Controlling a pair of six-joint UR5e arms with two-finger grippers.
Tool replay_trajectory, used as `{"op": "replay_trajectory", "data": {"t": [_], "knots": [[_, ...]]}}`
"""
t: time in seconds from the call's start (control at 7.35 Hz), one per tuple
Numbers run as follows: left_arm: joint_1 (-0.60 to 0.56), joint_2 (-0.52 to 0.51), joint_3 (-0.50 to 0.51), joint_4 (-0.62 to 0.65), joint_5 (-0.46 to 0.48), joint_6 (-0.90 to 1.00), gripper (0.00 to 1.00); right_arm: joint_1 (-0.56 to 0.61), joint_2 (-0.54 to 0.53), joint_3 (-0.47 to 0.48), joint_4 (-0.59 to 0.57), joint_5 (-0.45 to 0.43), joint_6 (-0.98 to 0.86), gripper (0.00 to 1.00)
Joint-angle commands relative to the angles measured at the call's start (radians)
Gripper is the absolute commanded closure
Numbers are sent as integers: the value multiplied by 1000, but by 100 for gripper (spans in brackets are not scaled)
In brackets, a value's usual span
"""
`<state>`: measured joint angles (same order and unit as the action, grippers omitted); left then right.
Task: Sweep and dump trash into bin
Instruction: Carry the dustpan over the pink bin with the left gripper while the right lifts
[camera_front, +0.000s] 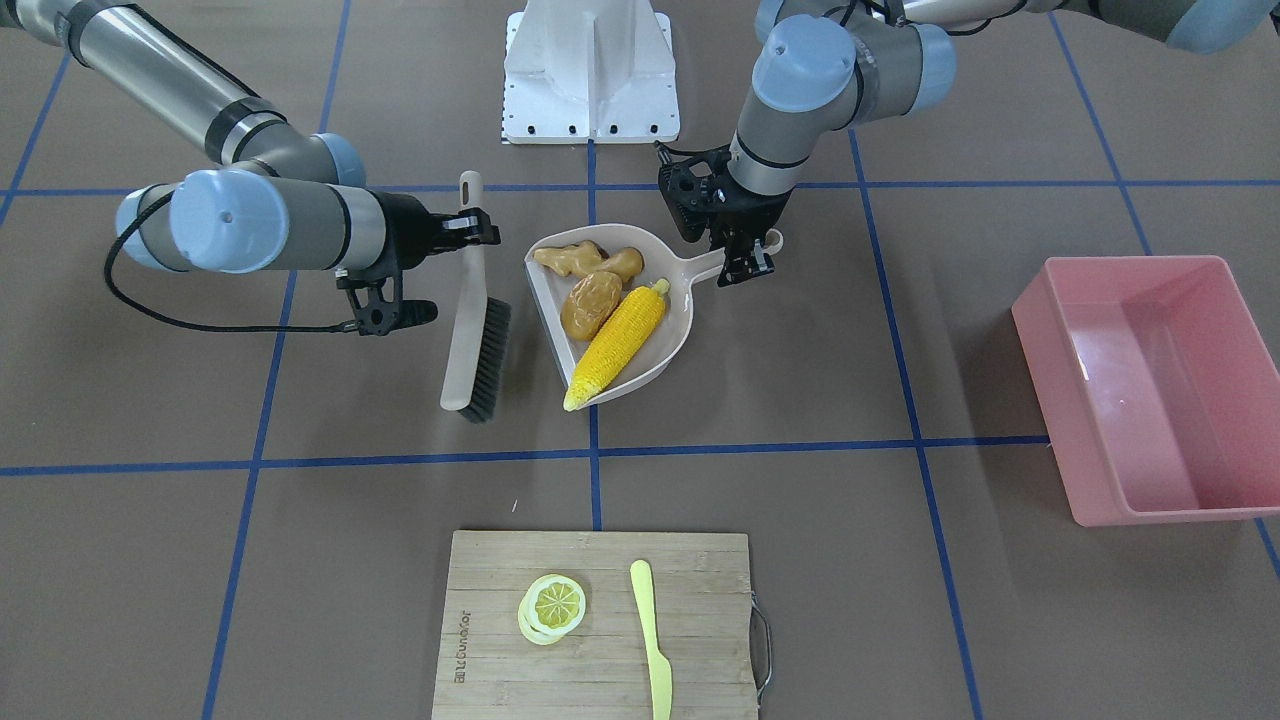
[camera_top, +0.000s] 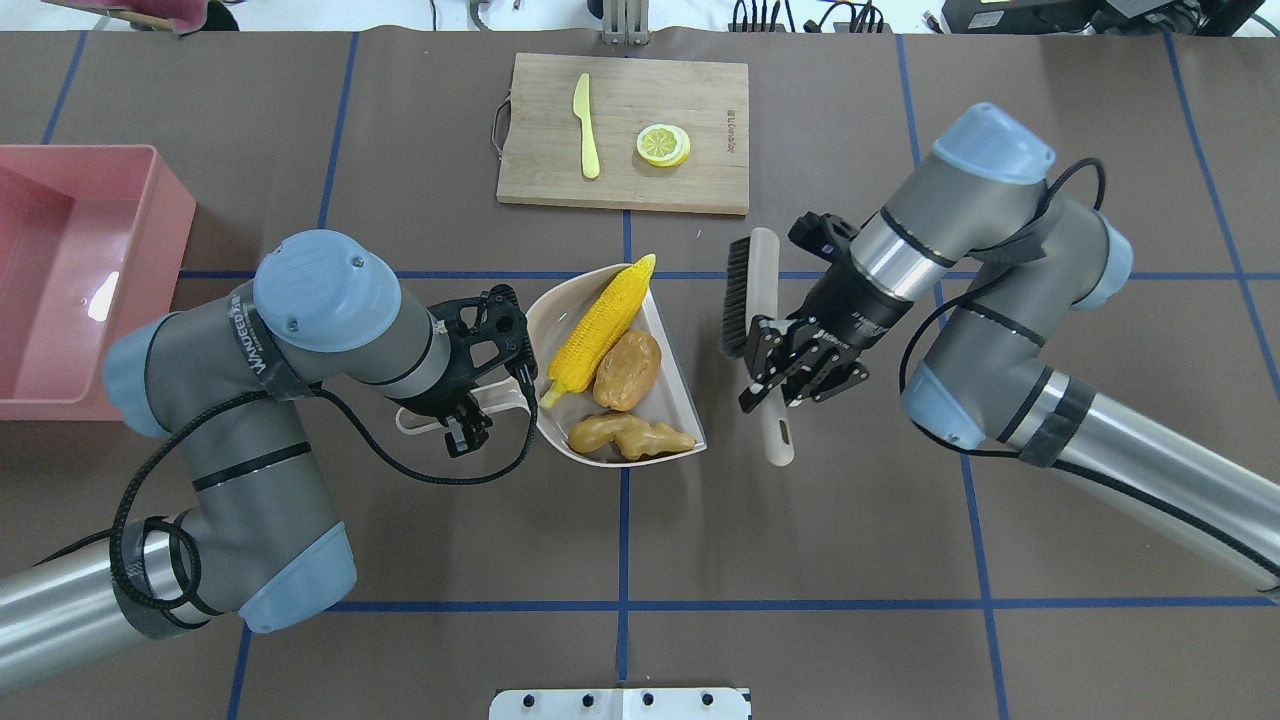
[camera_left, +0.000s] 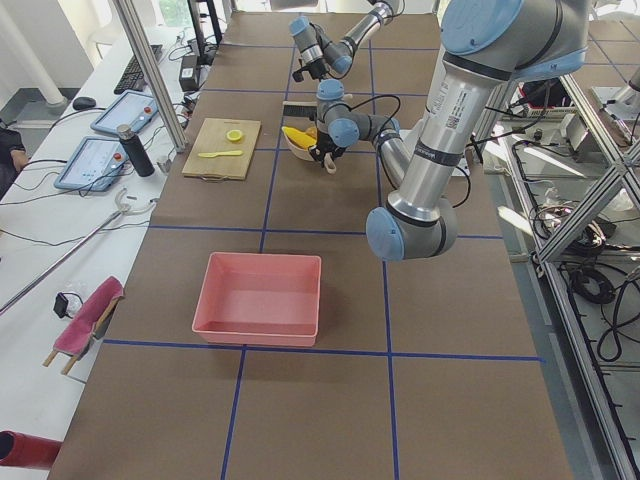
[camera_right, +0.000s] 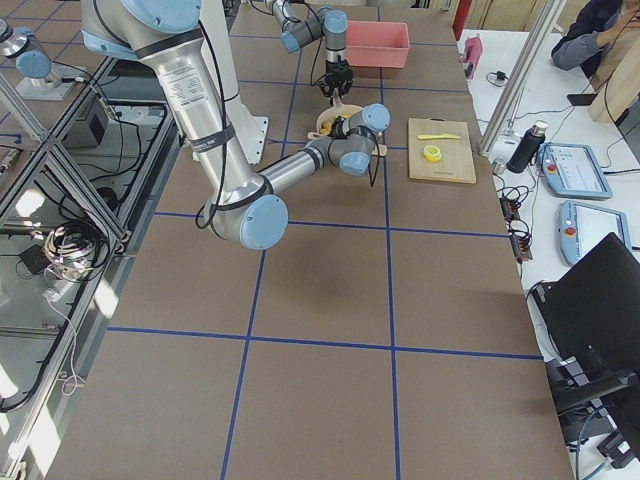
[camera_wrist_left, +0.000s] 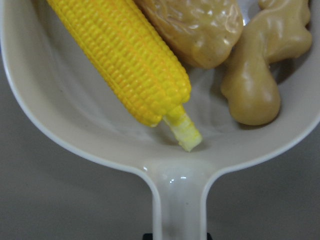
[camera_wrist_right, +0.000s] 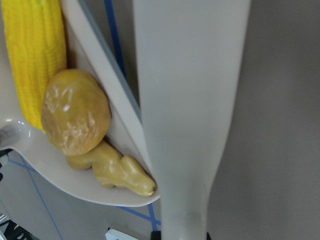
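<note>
Beige pan handle is pinched in the L gripper (camera_front: 745, 258), jaws pressed onto it from both sides. From the gripper the pan (camera_front: 678, 318) runs out toward the R arm: handle first, then bowl, then the straight open mouth, which faces away from the gripper. All 3 trash pcs lie in the bowl. Ginger (camera_front: 585, 258) is on the side toward the robot base and potato (camera_front: 590, 303) is in the middle. Corn (camera_front: 620, 340) lies along the rounded wall w/ stem end near the handle and tip poking a bit over the mouth corner.

Just past the mouth, apart from it, is the brush (camera_front: 470, 340), w/ the R gripper (camera_front: 478, 232) clamped on its handle.

Bin (camera_front: 1065, 400) is on the opposite side, i.e. behind the handle end, out to the L gripper's own left and well apart. So the L arm is the nearer one. I judge the carry should go handle-first w/ mouth tilted up, else the corn may slide out.
</note>
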<state>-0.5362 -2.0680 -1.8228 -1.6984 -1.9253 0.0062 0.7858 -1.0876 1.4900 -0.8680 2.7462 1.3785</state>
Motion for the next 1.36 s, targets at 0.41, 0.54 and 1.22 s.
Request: {"op": "replay_trajectory", "data": {"t": [0.41,0.54,1.22], "knots": [[-91,135,-120,-205,112,-322,100,317,-90,-10,-54,-19,-112,100],[-140,190,-157,-205,109,-345,100,355,-118,-31,-54,-37,-247,100],[-509,469,-279,-191,-146,-381,100,421,-167,-142,-154,-55,-604,100]]}}
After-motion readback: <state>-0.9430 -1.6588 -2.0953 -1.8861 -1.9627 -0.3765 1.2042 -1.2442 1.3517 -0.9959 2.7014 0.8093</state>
